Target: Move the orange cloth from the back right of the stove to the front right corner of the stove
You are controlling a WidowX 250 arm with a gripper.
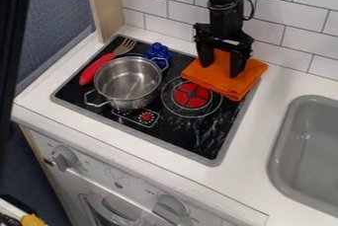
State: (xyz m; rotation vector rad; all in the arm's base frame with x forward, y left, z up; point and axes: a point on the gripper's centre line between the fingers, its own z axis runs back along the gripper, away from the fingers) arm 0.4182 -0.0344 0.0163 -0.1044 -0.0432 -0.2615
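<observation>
The black gripper (220,70) hangs over the orange cloth (233,88) at the back right of the stovetop, its two fingers apart and pointing down at the cloth. Whether the fingertips touch the cloth, I cannot tell. The folded cloth lies partly on the black stovetop and partly on the white counter. To the left, a steel pot (128,83) with two handles stands on the stove, with nothing visible in it. Behind the pot is a dark blue bumpy object (158,55). A fork with a red handle (97,69) lies along the stove's left side.
The black stovetop (199,141) has a red-centred burner (190,95) in front of the cloth. A grey sink (310,146) is set into the white counter (264,121) at right. Behind stands a white tiled wall (280,18), and a wooden post (105,5) rises at the back left.
</observation>
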